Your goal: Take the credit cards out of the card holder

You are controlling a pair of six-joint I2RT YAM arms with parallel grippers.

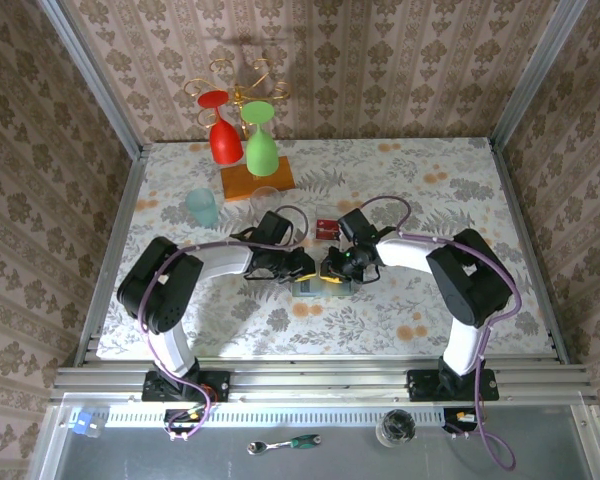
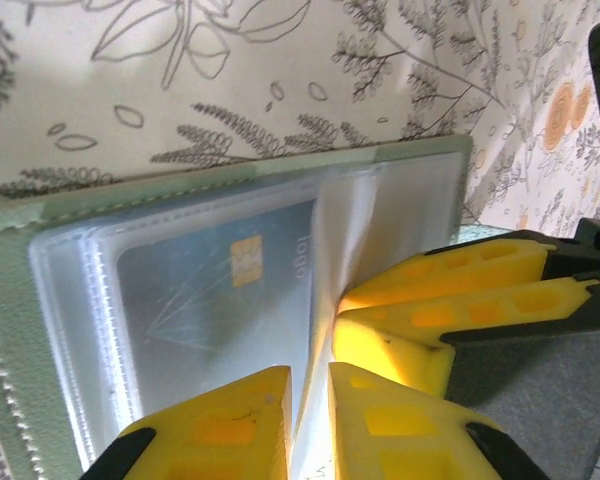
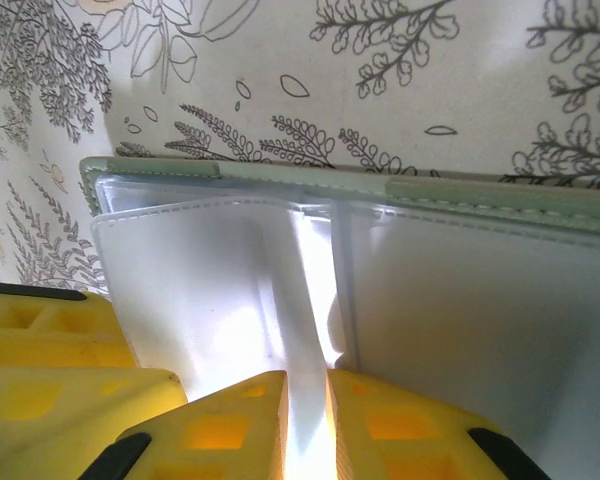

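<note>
card holder (image 1: pixel 308 290) open flat, long axis left-right

Seen from overhead, the pale sage-green folding card holder (image 1: pixel 307 291) lies partly hidden beneath both sets of jaws. The small red cards (image 1: pixel 327 228) just beyond the right jaws are too small to count. At the left wrist, the blue-grey chip card (image 2: pixel 215 290) is blurred behind the clear plastic card sleeve (image 2: pixel 365 230). Its lower end is covered by the left gripper (image 2: pixel 310 378), whose yellow fingers (image 2: pixel 220 425) are cut off at the bottom edge. At the right wrist, the sleeve leaf nipped by the right gripper (image 3: pixel 307 385) glares white, hiding any contents.
</note>
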